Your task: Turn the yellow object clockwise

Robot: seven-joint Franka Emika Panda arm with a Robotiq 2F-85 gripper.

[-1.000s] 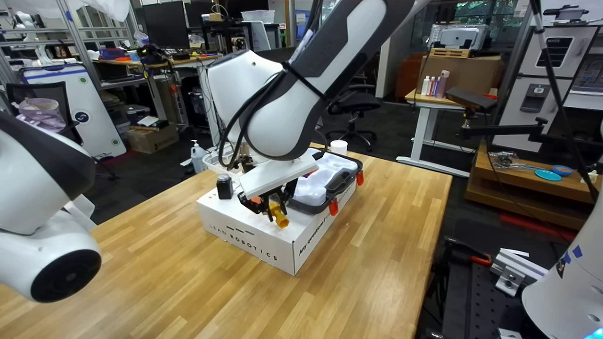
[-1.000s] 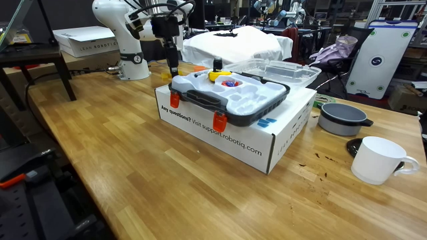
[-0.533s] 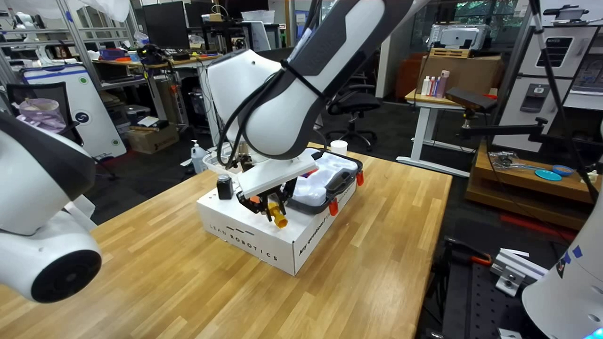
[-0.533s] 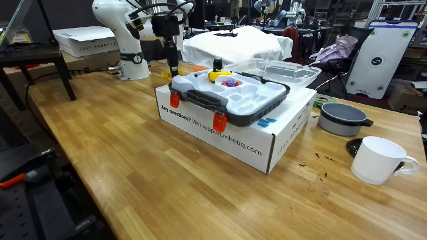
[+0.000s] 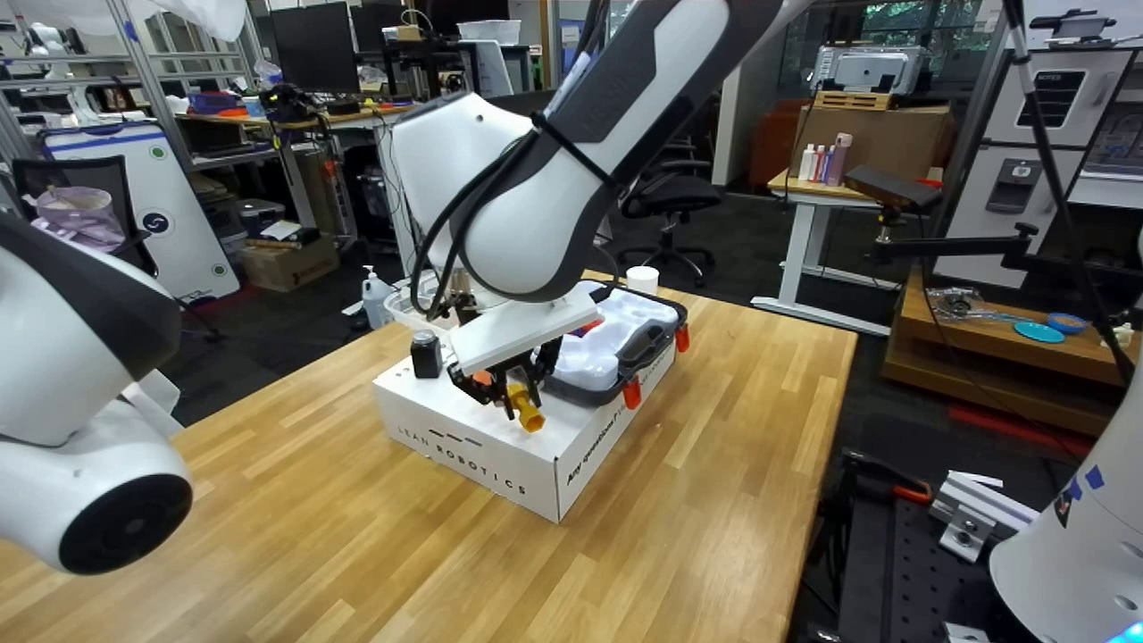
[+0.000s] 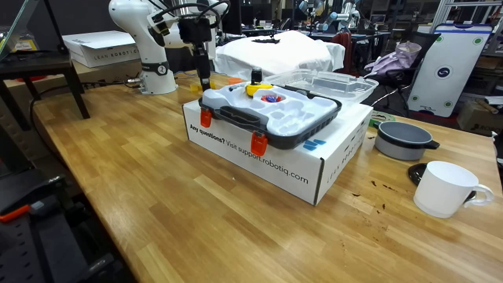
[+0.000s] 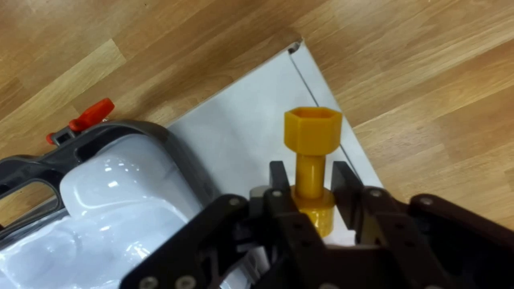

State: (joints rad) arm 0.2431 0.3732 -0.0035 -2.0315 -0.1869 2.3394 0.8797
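Note:
The yellow object (image 7: 311, 172) is a short yellow-orange piece with a hollow hexagonal end, a narrow shaft and a wider round end. In the wrist view the black fingers of my gripper (image 7: 309, 166) stand either side of it, closed to about the width of its round end. Gaps show beside the narrow shaft. In an exterior view the gripper (image 5: 525, 404) holds the yellow object (image 5: 529, 416) low over the white box's top, near a corner. In an exterior view the yellow object (image 6: 195, 89) shows partly behind the gripper's finger (image 6: 205, 85). Any gap under it is hidden.
The white box (image 5: 473, 455) bears a dark case (image 5: 585, 388) with a white insert right beside the gripper. A black bottle-like item (image 5: 427, 354) and a small orange piece (image 6: 234, 80) stand nearby. A pot (image 6: 404, 143) and a white mug (image 6: 446, 192) stand on the table.
The gripper and the yellow object have barely moved in an exterior view. Nothing else has visibly moved.

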